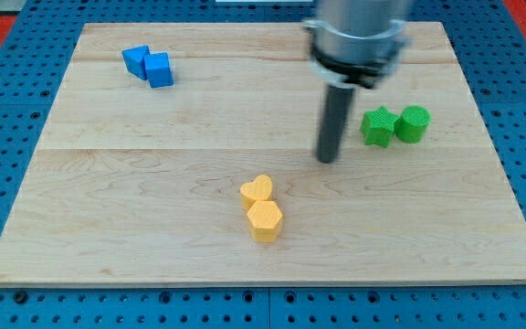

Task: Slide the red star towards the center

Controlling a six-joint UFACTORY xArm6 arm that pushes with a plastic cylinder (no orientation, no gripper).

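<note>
No red star shows in the camera view; the arm's grey body (354,37) covers part of the board's top edge. My tip (326,159) rests on the wooden board (153,164), a little right of its middle. A green star (379,126) lies just right of the tip and slightly higher, apart from it. A green cylinder (414,123) touches the star's right side.
A yellow heart (257,190) and a yellow hexagon (265,220) sit together below and left of the tip. Two blue blocks (136,60) (159,69) touch each other at the top left. Blue pegboard (7,110) surrounds the board.
</note>
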